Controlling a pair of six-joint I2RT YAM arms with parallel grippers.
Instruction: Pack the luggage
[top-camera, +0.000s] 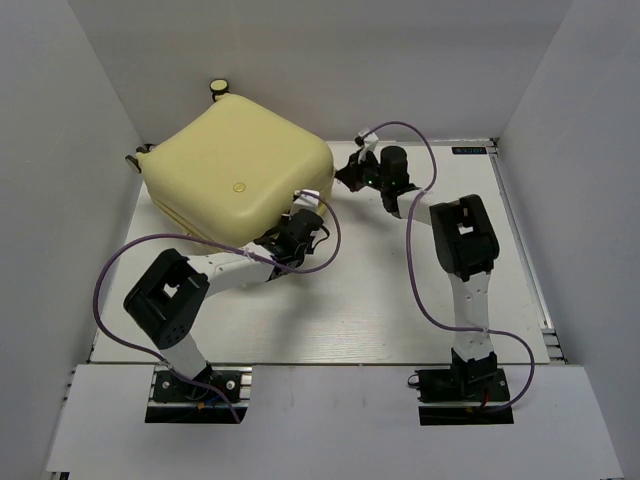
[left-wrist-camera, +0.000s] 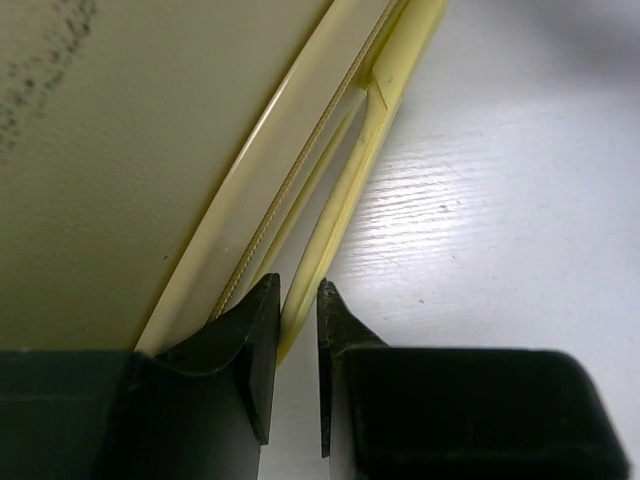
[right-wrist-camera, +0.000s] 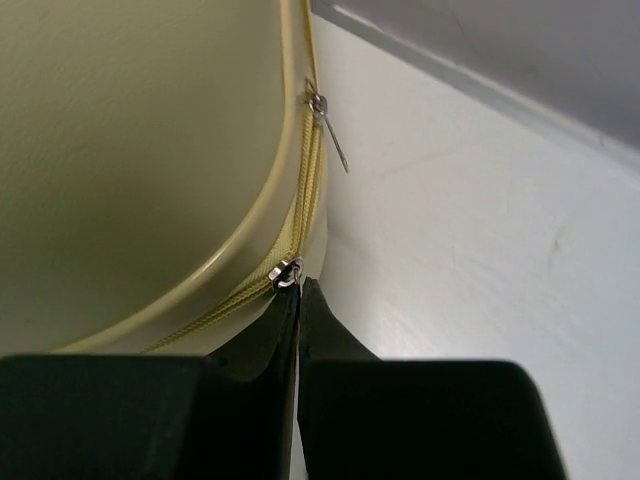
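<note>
Two claws at the luggage (top-camera: 235, 165): left claw (left-wrist-camera: 297, 300) slightly parted astride its rim (left-wrist-camera: 345, 195), right claw (right-wrist-camera: 299, 290) closed beside zipper slider (right-wrist-camera: 286, 271).

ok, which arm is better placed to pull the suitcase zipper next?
Right, probably. The right gripper has its jaws shut at a zipper slider on the suitcase corner; the left gripper straddles the rim, no slider in view.
</note>
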